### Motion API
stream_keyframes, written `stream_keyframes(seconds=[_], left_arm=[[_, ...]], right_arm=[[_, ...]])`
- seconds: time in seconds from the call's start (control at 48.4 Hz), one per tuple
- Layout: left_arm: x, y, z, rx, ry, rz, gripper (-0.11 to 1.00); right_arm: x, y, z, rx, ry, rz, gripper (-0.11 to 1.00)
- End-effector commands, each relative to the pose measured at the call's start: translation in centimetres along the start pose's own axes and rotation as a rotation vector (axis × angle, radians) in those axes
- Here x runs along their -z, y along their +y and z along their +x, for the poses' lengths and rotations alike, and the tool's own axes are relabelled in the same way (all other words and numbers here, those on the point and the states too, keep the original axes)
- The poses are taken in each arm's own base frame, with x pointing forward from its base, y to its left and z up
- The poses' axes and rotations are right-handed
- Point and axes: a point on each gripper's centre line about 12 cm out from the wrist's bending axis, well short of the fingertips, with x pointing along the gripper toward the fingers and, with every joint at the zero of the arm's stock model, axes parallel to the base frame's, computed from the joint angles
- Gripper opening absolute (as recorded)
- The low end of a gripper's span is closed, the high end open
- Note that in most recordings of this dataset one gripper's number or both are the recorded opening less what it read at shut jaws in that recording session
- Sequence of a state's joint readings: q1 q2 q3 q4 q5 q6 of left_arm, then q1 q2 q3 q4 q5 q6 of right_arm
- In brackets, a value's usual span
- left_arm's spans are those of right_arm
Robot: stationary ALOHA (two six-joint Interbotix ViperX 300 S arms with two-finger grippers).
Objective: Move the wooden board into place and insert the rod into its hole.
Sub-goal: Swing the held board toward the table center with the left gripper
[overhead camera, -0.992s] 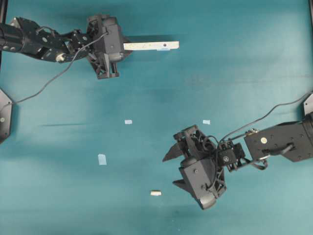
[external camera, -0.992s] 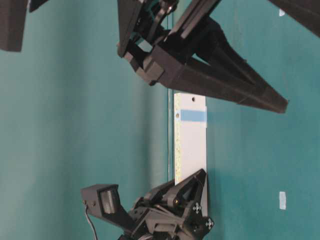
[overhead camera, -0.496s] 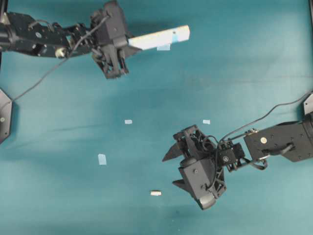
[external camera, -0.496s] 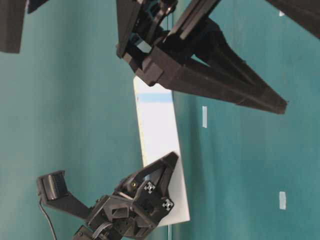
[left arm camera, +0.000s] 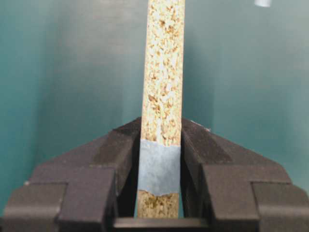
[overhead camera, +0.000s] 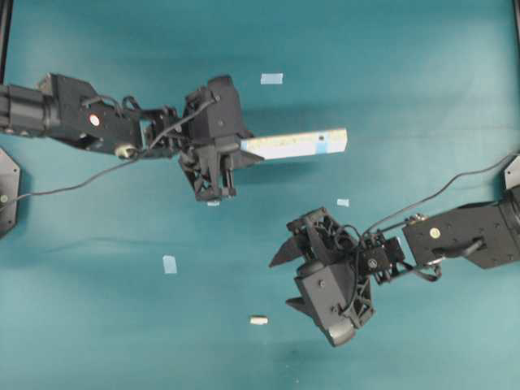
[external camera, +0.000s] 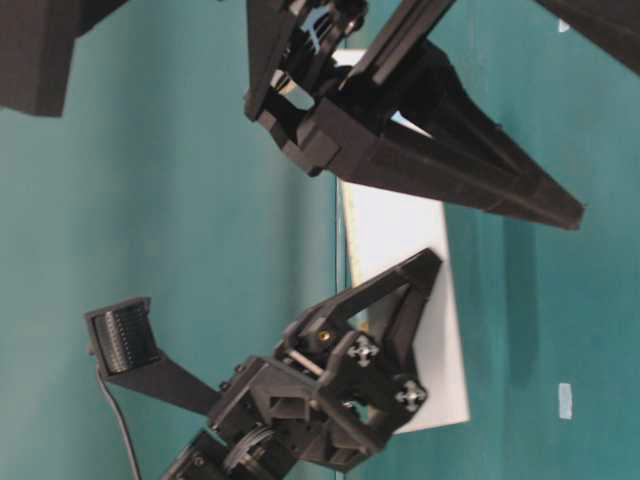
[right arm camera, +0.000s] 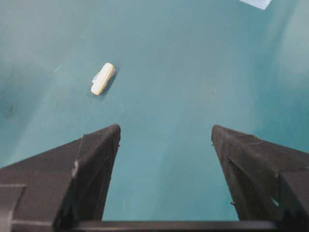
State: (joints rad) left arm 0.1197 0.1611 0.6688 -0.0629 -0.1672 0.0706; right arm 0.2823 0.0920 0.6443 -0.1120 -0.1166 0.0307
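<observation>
- Teal matting (overhead camera: 422,97) is covering the whole work surface, with small pale blue tape squares (overhead camera: 170,264) lying scattered across it.
- Near the middle, the left gripper (overhead camera: 236,154) is clenching the wooden board (overhead camera: 296,145) partway along and carrying it clear of the mat; the blue-patched end is pointing away from the arm.
- In the left wrist view, both pads are pressing the board's flat faces, with its rough chipboard edge facing the camera.
- Lower right, the right gripper (overhead camera: 288,280) is hanging with its jaws spread wide and gripping nothing.
- Just beyond it, the rod (overhead camera: 258,320) is lying loose on the mat, apart from both fingers.
- Judging the risks: gripped only at one spot, the board could be pivoting or sagging between the pads, throwing the hole off line; the tiny rod could be rolling away when nudged.
</observation>
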Motion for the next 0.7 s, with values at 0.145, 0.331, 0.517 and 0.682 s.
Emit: stream_keyframes(seconds=[0.145, 0.331, 0.517, 0.682], left_arm=[[-1.1, -1.9, 0.2, 0.037, -0.038, -0.021, 0.21], [-0.5, -3.1, 0.6, 0.059, -0.020, -0.043, 0.21], [-0.8, -3.6, 0.6, 0.070, -0.038, -0.043, 0.21], [-1.1, -3.8, 0.7, 0.073, -0.047, -0.042, 0.21]], right_arm=[[-1.3, -0.1, -0.3, 0.002, -0.037, -0.004, 0.86], [-1.3, -0.1, -0.3, 0.002, -0.037, -0.004, 0.86], [-1.3, -0.1, -0.2, 0.002, -0.035, -0.003, 0.86], [-1.3, -0.2, -0.2, 0.004, -0.037, -0.003, 0.86]])
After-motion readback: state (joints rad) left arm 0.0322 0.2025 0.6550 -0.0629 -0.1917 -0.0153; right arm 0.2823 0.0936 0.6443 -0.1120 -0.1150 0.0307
